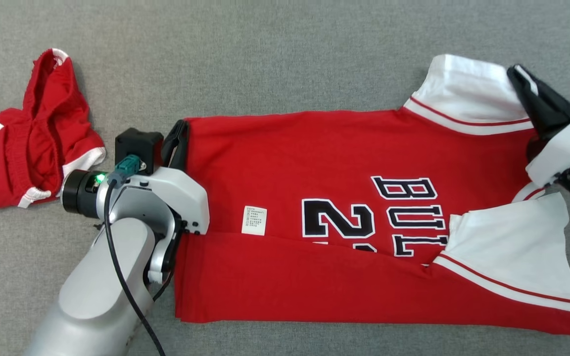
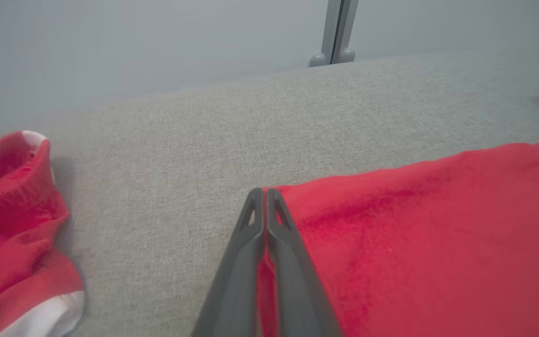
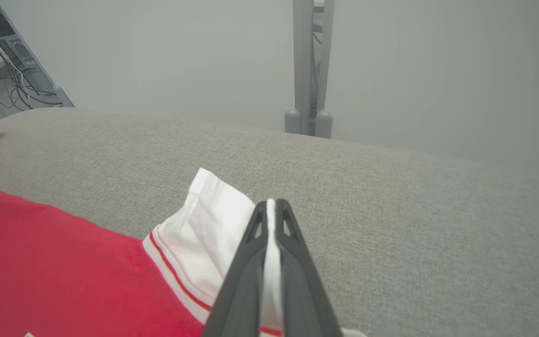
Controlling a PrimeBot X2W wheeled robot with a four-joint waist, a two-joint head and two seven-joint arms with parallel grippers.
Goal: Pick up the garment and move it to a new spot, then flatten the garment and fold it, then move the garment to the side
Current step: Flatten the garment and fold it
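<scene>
1. Red jersey point(image 1: 344, 188) lies spread sideways on the grey fabric surface point(image 1: 285, 59), with its near side folded over part of the number.
2. Left gripper point(image 2: 264, 193) is pinched tight on the jersey's far hem corner.
3. Right gripper point(image 3: 270, 204) is clamped on the far white sleeve point(image 3: 204, 220).
4. Red shorts point(image 1: 23, 143) sit crumpled off to the left, well apart.

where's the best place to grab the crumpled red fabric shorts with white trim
Probably the upstanding bunched fold at the far end of the crumpled red shorts, pinched from above. It rises off the grey fabric surface, so fingers can close around it, while the white-trimmed hems lie flush.
</scene>
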